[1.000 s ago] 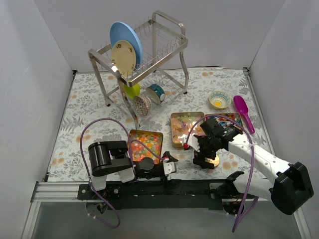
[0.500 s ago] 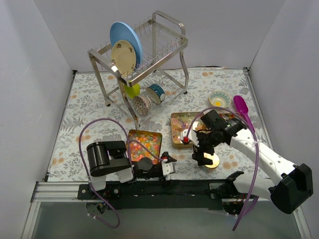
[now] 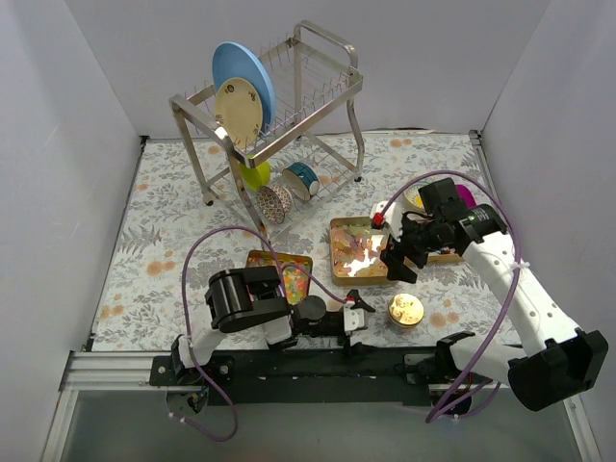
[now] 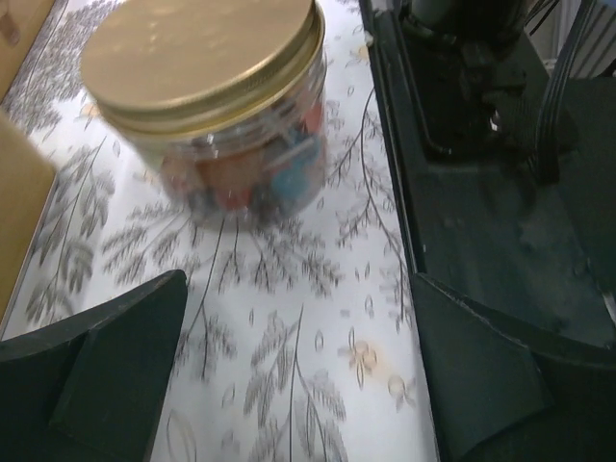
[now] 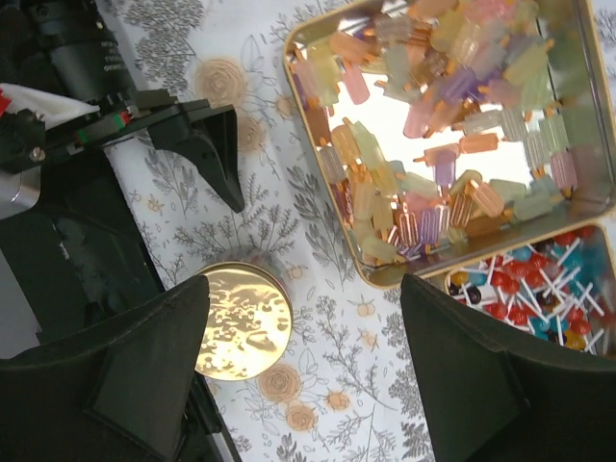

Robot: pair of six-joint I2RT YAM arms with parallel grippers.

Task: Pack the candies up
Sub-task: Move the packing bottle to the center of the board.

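A clear jar with a round gold lid (image 3: 405,310) stands near the front edge, with wrapped candies (image 4: 252,178) visible inside it. My left gripper (image 3: 362,315) lies low just left of the jar, open and empty, and the jar (image 4: 207,58) is ahead of its jaws. My right gripper (image 3: 401,265) is open and empty, raised over the right edge of the tray of yellow-orange gummies (image 5: 452,135). The jar lid (image 5: 241,320) sits below its left finger. The tray of red-blue-white pieces (image 5: 549,298) is beside it. The tray of tiny bits (image 3: 281,274) is partly hidden by my left arm.
A metal dish rack (image 3: 289,106) holds a blue plate (image 3: 241,67) and a cream plate (image 3: 237,111) at the back, with bowls (image 3: 289,191) under it. The purple scoop (image 3: 465,195) peeks from behind my right arm. The black base rail (image 3: 318,371) runs along the front edge.
My right gripper has let go of the lidded jar, risen and moved back toward the trays. My left arm has swung right, bringing its gripper close to the jar.
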